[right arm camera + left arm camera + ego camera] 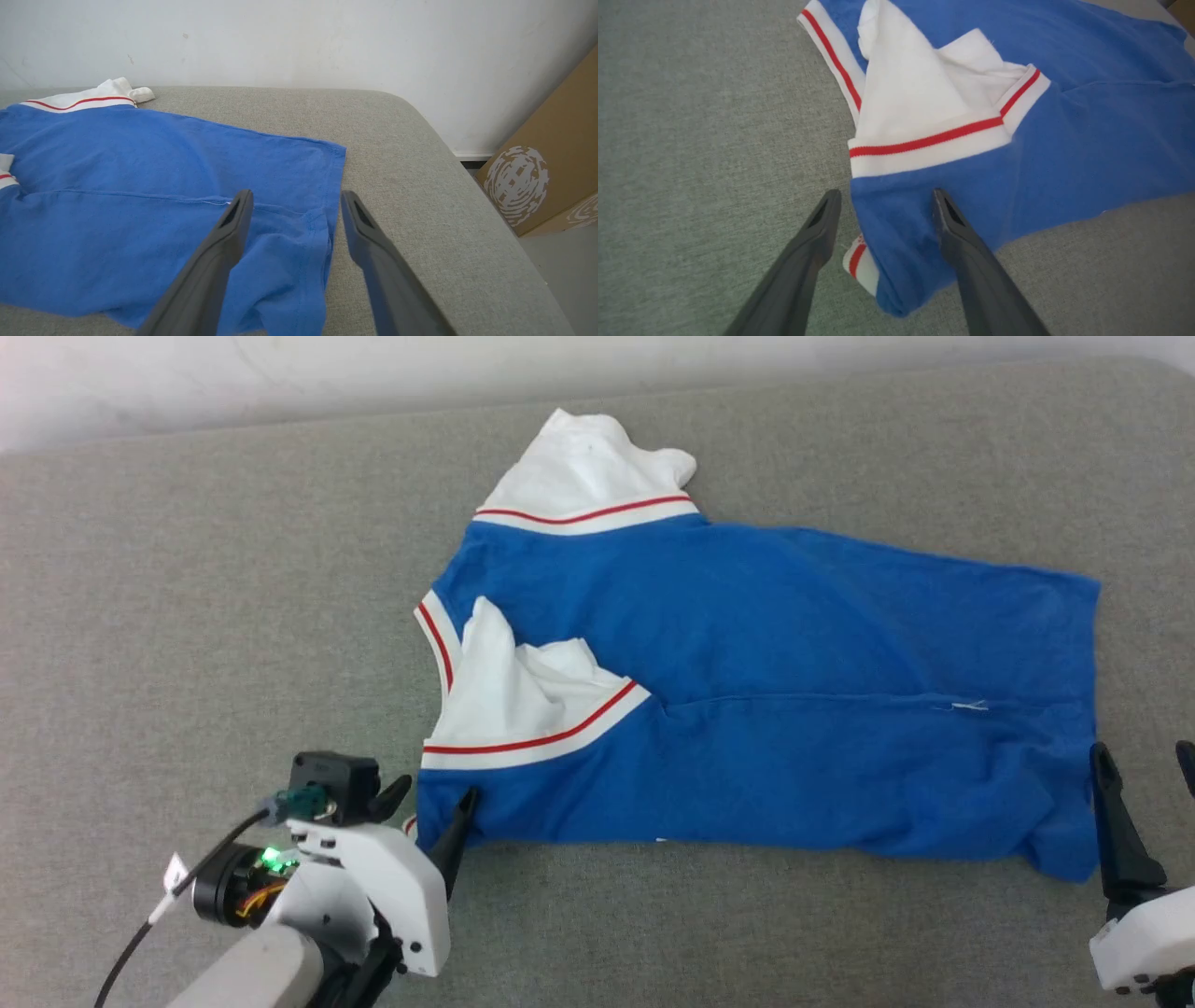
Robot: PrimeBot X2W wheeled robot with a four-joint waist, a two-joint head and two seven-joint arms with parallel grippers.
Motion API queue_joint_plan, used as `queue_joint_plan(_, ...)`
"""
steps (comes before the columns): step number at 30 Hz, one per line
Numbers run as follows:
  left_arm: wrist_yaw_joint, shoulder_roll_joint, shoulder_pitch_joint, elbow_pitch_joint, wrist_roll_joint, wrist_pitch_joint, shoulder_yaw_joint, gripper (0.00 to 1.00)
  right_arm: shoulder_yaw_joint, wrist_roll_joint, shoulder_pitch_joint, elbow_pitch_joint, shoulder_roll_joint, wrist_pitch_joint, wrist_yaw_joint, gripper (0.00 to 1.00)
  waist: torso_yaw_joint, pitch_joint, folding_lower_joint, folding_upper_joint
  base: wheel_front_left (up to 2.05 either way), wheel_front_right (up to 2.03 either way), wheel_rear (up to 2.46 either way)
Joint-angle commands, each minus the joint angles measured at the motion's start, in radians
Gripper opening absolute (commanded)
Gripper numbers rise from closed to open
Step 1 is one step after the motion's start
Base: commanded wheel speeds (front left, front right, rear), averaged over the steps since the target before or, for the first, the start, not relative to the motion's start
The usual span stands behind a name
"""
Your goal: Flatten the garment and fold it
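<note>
The garment [794,644] is a bright blue T-shirt with white, red-striped sleeves. It lies folded lengthwise on the grey padded surface, sleeves at the left and hem at the right. One white sleeve [523,700] is crumpled on top of the blue body, and the other [588,467] points to the far side. My left gripper [429,803] stands open at the near left corner. In the left wrist view, the left gripper [885,196] straddles that blue corner of the garment [1087,140]. My right gripper [1146,765] is open by the hem. In the right wrist view, the right gripper [296,198] spans the hem edge of the garment [140,163].
The grey padded surface [187,616] stretches wide to the left of and in front of the shirt. Its rounded right edge [490,224] drops off toward the floor. A brown cardboard box [551,154] stands there against the white wall [280,42].
</note>
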Motion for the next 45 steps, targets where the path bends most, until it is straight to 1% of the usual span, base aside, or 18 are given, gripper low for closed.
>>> queue_joint_plan(1, 0.005, 0.007, -0.028, 0.011, -0.006, 0.032, -0.004, 1.00, 0.000, 0.008, -0.020, 0.004, -0.007, 0.000, -0.001, 1.00, -0.008, 0.027, -0.0001, 0.0000, 0.00, 0.00, 0.00)
queue_joint_plan(4, 0.018, 0.011, -0.044, 0.022, -0.022, 0.099, -0.012, 1.00, -0.001, 0.013, -0.025, 0.009, -0.010, -0.002, -0.001, 1.00, -0.013, 0.046, -0.0001, 0.0000, 0.00, 0.00, 0.00)
queue_joint_plan(5, 0.018, 0.011, -0.044, 0.022, -0.022, 0.099, -0.012, 1.00, -0.001, 0.013, -0.025, 0.009, -0.010, -0.002, -0.001, 1.00, -0.013, 0.046, -0.0001, 0.0000, 0.00, 0.00, 0.00)
queue_joint_plan(10, 0.015, 0.007, -0.034, 0.019, -0.092, 0.246, -0.049, 1.00, 0.002, 0.020, -0.035, 0.024, -0.014, -0.005, -0.001, 1.00, -0.019, 0.064, -0.0001, 0.0000, 0.00, 0.00, 0.00)
queue_joint_plan(11, 0.013, 0.008, -0.032, 0.016, -0.102, 0.270, -0.056, 0.98, 0.003, 0.021, -0.037, 0.028, -0.016, -0.006, -0.001, 1.00, -0.019, 0.065, -0.0001, 0.0000, 0.00, 0.00, 0.00)
queue_joint_plan(13, 0.013, 0.007, -0.027, 0.009, -0.114, 0.291, -0.063, 0.00, 0.005, 0.022, -0.041, 0.035, -0.018, -0.008, -0.001, 1.00, -0.020, 0.067, -0.0001, 0.0000, 0.00, 0.00, 0.00)
queue_joint_plan(16, 0.011, 0.004, -0.016, -0.002, -0.130, 0.301, -0.065, 0.00, 0.013, 0.024, -0.051, 0.045, -0.028, -0.004, -0.001, 1.00, -0.019, 0.065, -0.0001, 0.0000, 0.00, 0.00, 0.00)
queue_joint_plan(21, 0.036, 0.005, 0.013, -0.024, -0.133, 0.234, -0.024, 0.00, 0.025, 0.028, -0.078, 0.059, -0.063, 0.016, -0.001, 1.00, -0.018, 0.060, -0.0001, 0.0000, 0.00, 0.00, 0.00)
queue_joint_plan(27, 0.069, 0.018, 0.062, -0.068, -0.118, 0.137, 0.024, 0.00, 0.009, 0.056, -0.066, 0.115, -0.091, 0.168, -0.001, 1.00, -0.007, 0.067, -0.0001, 0.0000, 0.00, 0.00, 0.00)
queue_joint_plan(30, 0.070, 0.016, 0.075, -0.080, -0.115, 0.112, 0.029, 0.00, -0.008, 0.064, -0.052, 0.142, -0.085, 0.227, -0.001, 1.00, 0.002, 0.072, -0.0001, 0.0000, 0.00, 0.00, 0.00)
queue_joint_plan(35, 0.065, 0.004, 0.075, -0.085, -0.108, 0.095, 0.021, 0.00, -0.035, 0.067, -0.029, 0.171, -0.055, 0.284, -0.001, 1.00, 0.015, 0.077, -0.0001, 0.0000, 0.00, 0.00, 0.00)
queue_joint_plan(41, 0.056, -0.002, 0.058, -0.073, -0.102, 0.089, 0.016, 0.00, -0.021, 0.088, -0.020, 0.203, -0.033, 0.332, -0.001, 1.00, 0.021, 0.080, -0.0001, 0.0000, 0.00, 0.00, 0.00)
queue_joint_plan(42, 0.054, -0.002, 0.057, -0.070, -0.103, 0.087, 0.017, 0.00, -0.014, 0.098, -0.020, 0.212, -0.029, 0.344, -0.001, 0.40, 0.021, 0.080, -0.0001, 0.0000, 0.00, 0.00, 0.00)
queue_joint_plan(43, 0.052, -0.002, 0.056, -0.067, -0.104, 0.085, 0.018, 0.00, -0.008, 0.106, -0.021, 0.218, -0.027, 0.351, -0.001, 0.00, 0.021, 0.079, -0.0001, 0.0000, 0.00, 0.00, 0.00)
queue_joint_plan(45, 0.049, -0.003, 0.054, -0.062, -0.105, 0.079, 0.022, 0.00, -0.005, 0.123, -0.027, 0.227, -0.021, 0.359, -0.001, 0.00, 0.020, 0.079, -0.0001, 0.0000, 0.00, 0.00, 0.00)
